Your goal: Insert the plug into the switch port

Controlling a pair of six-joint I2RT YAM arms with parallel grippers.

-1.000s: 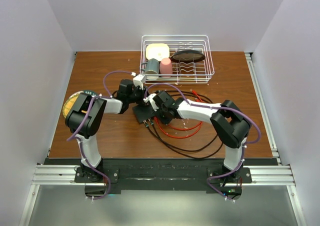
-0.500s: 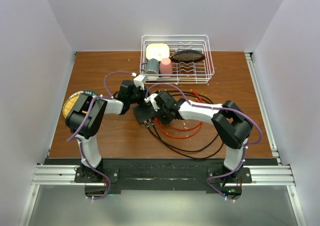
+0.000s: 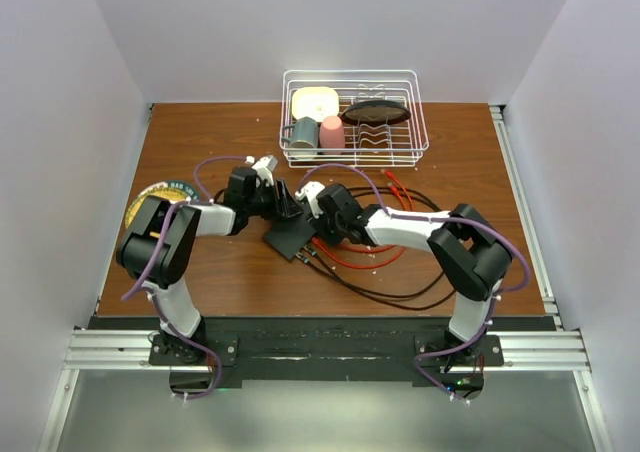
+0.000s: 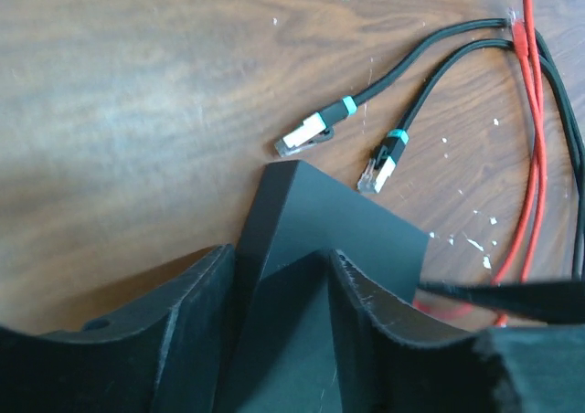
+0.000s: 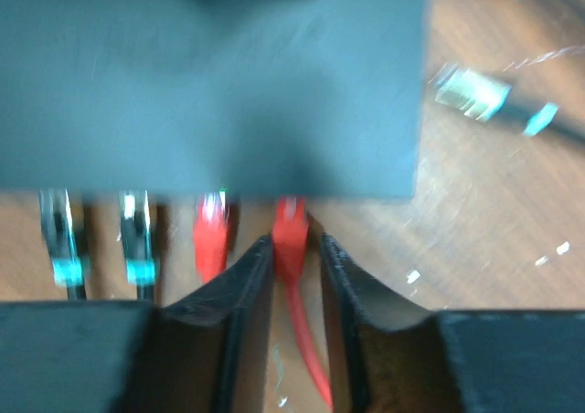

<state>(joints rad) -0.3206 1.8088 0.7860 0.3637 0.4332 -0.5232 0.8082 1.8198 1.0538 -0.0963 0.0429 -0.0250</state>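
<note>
right gripper [image 5: 294,246] is slightly open around the red plug [image 5: 291,217] seated in the switch [image 5: 210,84]. left gripper [image 4: 281,258] straddles the switch's corner; whether it grips i cannot tell.

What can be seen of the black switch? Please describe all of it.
The switch is a thin, flat, matte-black box lying on the wooden table, turned diagonally in the top view. Along one long edge sit two black plugs with teal bands and two red plugs. The left gripper straddles its other side; the right gripper, jaws open, brackets one red plug.
</note>
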